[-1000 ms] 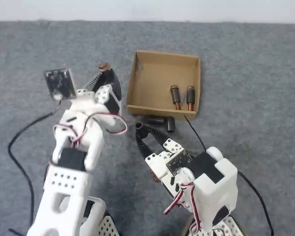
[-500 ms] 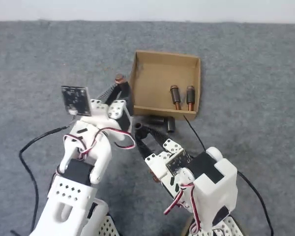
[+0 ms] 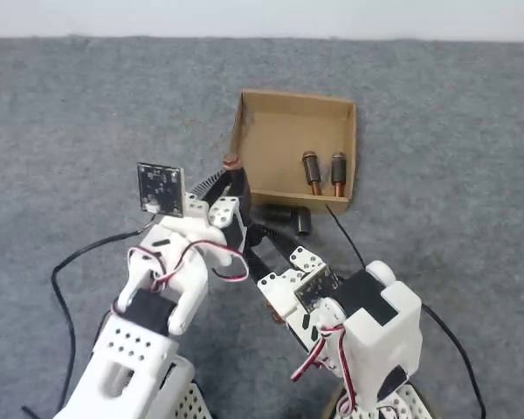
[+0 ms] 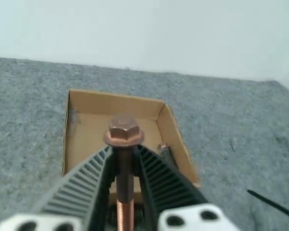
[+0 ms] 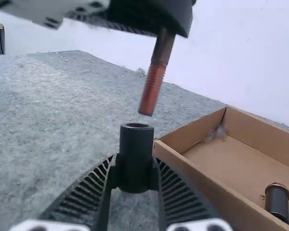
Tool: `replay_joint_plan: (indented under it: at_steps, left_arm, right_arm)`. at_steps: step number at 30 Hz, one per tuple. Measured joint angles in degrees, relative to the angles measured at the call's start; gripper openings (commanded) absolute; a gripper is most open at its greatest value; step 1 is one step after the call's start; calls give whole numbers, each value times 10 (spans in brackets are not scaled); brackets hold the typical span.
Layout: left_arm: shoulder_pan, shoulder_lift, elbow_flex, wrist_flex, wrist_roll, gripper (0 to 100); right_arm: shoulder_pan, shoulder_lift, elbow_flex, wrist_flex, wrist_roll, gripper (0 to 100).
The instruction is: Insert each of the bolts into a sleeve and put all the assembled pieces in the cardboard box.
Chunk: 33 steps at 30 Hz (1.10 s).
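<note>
Copper bolt (image 4: 123, 136) pinched tight in the left gripper (image 4: 124, 151), head up, just above a black sleeve (image 5: 136, 149).
The right gripper (image 5: 135, 168) is closed on that sleeve and holds it upright. The bolt's tip hangs a little over the hole, not in it. They meet in the middle of the high view, by the lower left corner of the box (image 3: 237, 148). Two done pieces (image 3: 313, 172) lie in the box's lower right. Two loose sleeves (image 3: 281, 212) lie just below the box.

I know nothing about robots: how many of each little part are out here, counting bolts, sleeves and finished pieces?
Bare copper-coloured metal bolts: at least 2, one in the left tool, one on the grey carpet
Empty black cylindrical sleeves: 3, one in the right tool, two on the grey carpet
Bolt-in-sleeve pieces in the brown cardboard box: 2
Total: at least 7 pieces
</note>
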Motion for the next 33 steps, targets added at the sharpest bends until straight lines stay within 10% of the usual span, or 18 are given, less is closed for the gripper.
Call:
replay_joint_plan:
  at_steps: [33]
  left_arm:
    - [22,-247,157,0,-1,12]
  right_arm:
    - [6,-16,3,0,0,6]
